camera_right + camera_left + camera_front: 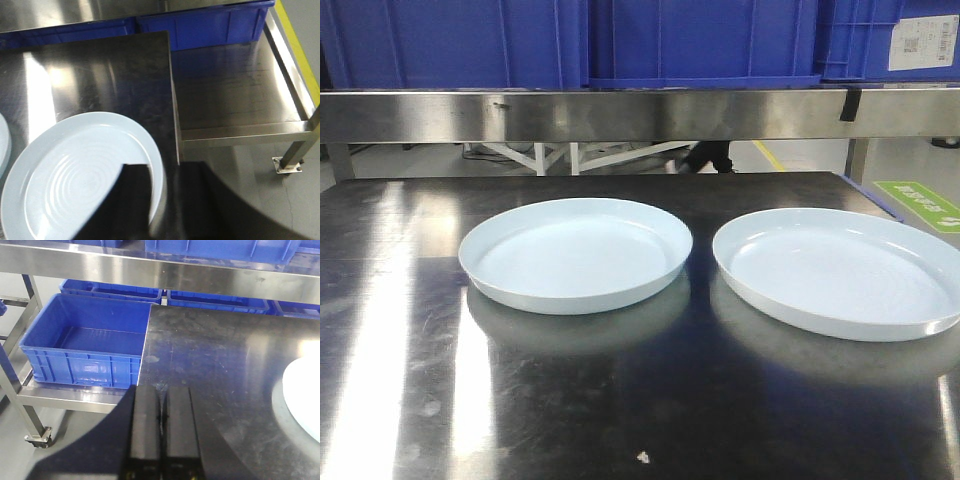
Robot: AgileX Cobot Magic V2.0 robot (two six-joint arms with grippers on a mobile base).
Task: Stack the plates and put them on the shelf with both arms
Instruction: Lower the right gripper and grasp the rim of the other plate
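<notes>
Two plates sit side by side on the dark steel tabletop [620, 400], apart and not stacked: first plate [575, 255] centre-left of the front view, second plate [840, 272] at right, cut by the frame edge. The shelf rail [620, 115] spans the top, with blue crates [450, 40] above it. Left gripper [160, 430] is at bottom centre of its wrist view, fingers pressed together, nothing held. Right gripper [164, 170] is at the bottom of its view, fingers spread astride a plate rim; can't tell if there's contact.
</notes>
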